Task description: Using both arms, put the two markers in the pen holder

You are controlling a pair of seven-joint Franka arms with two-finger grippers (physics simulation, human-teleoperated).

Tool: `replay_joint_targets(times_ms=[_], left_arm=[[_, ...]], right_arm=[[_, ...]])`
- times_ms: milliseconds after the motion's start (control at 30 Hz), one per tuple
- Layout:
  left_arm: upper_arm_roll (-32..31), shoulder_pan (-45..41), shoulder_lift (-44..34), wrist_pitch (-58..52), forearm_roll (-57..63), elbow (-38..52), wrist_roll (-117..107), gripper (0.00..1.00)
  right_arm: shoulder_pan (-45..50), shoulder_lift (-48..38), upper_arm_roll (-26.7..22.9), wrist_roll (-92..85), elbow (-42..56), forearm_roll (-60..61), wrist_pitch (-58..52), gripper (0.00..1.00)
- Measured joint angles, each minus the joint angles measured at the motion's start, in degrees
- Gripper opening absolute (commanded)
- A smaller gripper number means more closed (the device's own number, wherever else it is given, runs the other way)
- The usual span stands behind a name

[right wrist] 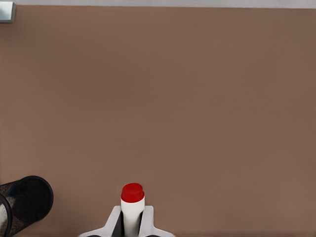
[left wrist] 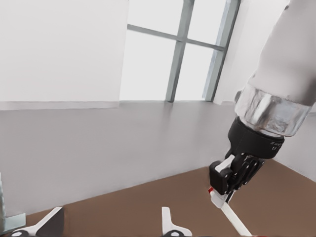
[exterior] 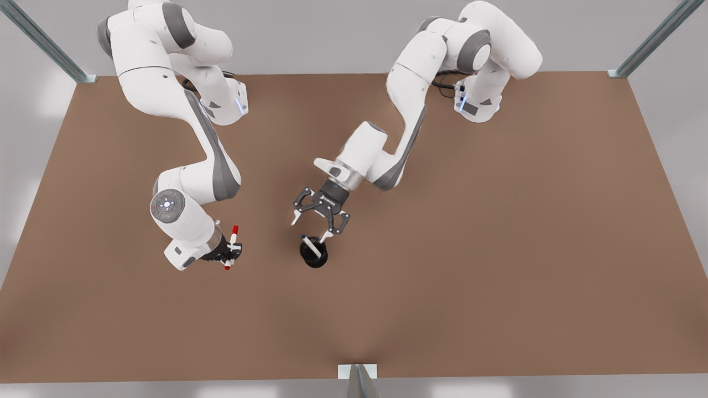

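I count two markers and one pen holder (exterior: 313, 252) on the desk (exterior: 498, 249): my right claw (exterior: 231, 252) pinches the red marker (exterior: 233, 237), my left claw (exterior: 319, 216) hangs spread above the holder where the blue marker (exterior: 311, 245) stands.

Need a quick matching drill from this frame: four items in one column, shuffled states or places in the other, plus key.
Column A
1. red marker
2. blue marker
3. left gripper
4. pen holder

Column B
a. open, just above the cup
b. stands on the table, with one pen in it
c. clamped in the right gripper, off the table
d. leans inside the black cup, tip sticking out

Pairs: 1-c, 2-d, 3-a, 4-b
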Motion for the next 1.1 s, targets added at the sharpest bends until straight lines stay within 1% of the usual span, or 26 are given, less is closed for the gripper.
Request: replay_joint_targets(times_ms=[33, 67, 100, 133, 167, 200, 233, 267, 300, 333, 367, 467, 667, 933, 1100], left_arm=[[0.67, 5.14, -4.71, -8.96, -2.40, 0.47, 0.62, 1.00], [3.65, 9.66, -7.50, -19.52, -3.55, 1.83, 0.81, 1.00], [9.26, 12.45, -8.95, -31.32, -2.04, 4.62, 0.89, 1.00], [15.43, 13.91, -10.35, -42.08, 1.44, 6.97, 1.12, 1.00], [20.16, 14.78, -11.92, -51.40, 4.32, 8.18, 1.36, 1.00], [22.04, 15.76, -14.67, -59.56, 7.26, 8.68, 1.52, 1.00], [15.02, 21.93, -18.92, -66.76, 11.72, 8.84, 1.48, 1.00], [2.40, 32.40, -22.81, -72.97, 16.71, 8.44, 1.38, 1.00], [-7.95, 41.67, -26.10, -78.02, 20.81, 6.56, 1.31, 1.00], [-13.34, 46.82, -28.27, -82.06, 23.93, 4.75, 1.24, 1.00], [-16.11, 49.17, -29.24, -85.50, 26.28, 3.91, 1.14, 1.00], [-18.68, 50.48, -29.64, -92.90, 30.65, 3.85, 0.92, 1.00], [-19.12, 50.52, -30.26, -100.32, 33.13, 4.75, 0.62, 1.00], [-19.15, 50.43, -30.31, -103.90, 33.68, 4.93, 0.37, 1.00], [-19.15, 50.40, -30.27, -104.47, 33.78, 4.96, 0.28, 1.00]], right_arm=[[0.12, 0.02, 0.02, 0.01, 0.12, -0.01, 0.00, 0.22], [0.75, 0.06, 0.04, 0.04, 1.03, -0.01, 0.03, 0.22], [1.97, 0.45, 0.05, 0.08, 3.94, 0.03, 0.07, 0.22], [4.20, 1.27, 0.06, 0.13, 7.04, 0.07, 0.78, 0.22], [5.91, 1.72, 0.50, 0.22, 8.61, 0.13, 2.20, 0.22], [6.77, 2.09, 1.44, 0.35, 9.42, 0.15, 4.23, 0.22], [7.36, 2.50, 2.23, 0.46, 9.84, 0.18, 6.74, 0.22], [8.10, 2.77, 2.71, 0.55, 9.97, 0.23, 9.30, 0.22], [9.03, 3.31, 3.02, 0.67, 9.95, 0.27, 11.86, 0.22], [9.84, 3.72, 3.21, 0.79, 9.94, 0.29, 14.35, 0.22], [10.65, 4.18, 3.28, 0.90, 9.94, 0.30, 16.85, 0.22], [13.07, 6.06, 3.35, 1.22, 9.89, 0.26, 24.03, 0.22], [15.10, 8.29, 3.06, 2.01, 5.52, -0.65, 35.41, 0.23], [13.81, 4.40, 2.57, 3.24, -6.02, -6.16, 51.48, 0.22], [13.91, 4.06, 2.56, 3.92, -9.76, -7.15, 58.78, 0.23]])
